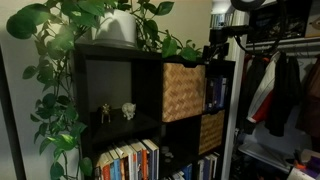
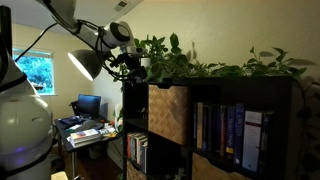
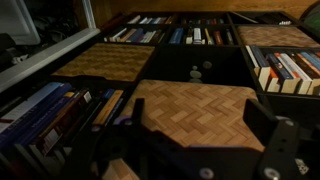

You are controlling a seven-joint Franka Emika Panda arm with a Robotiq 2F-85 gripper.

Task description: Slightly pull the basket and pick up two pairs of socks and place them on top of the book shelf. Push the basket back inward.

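The large cube-shaped basket of light tan straw with a checkered weave (image 1: 183, 90) is seen seated in an upper compartment of the tall black-brown cube shelving unit (image 1: 92, 100), with a compartment of upright books (image 1: 216, 92) just beside it on one side and a compartment holding two small pale figurines (image 1: 116, 112) on the other. A smaller-looking, darker orange-brown woven basket (image 1: 210, 131) is lodged in the row below, and a row of books with light spines (image 1: 130, 162) is shown at the lower left. The top of the shelving unit is covered by a trailing green leafy plant (image 1: 60, 60) in a white pot (image 1: 118, 28). The dark Robotiq gripper (image 1: 215, 54) is held near the top front edge of the shelving unit, above the level of the light tan basket and apart from it; in an exterior view the gripper (image 2: 130, 67) is carried by the white arm (image 2: 85, 30) reaching in from the upper left, beside a cone-shaped lamp (image 2: 85, 63). In the wrist view the woven front of the basket (image 3: 195, 108) is framed just ahead of the gripper (image 3: 195, 168), whose dark fingers (image 3: 283, 145) are spread wide with nothing held between them. Hanging clothes on a metal rack (image 1: 280, 90) are visible at the side of the shelving unit.
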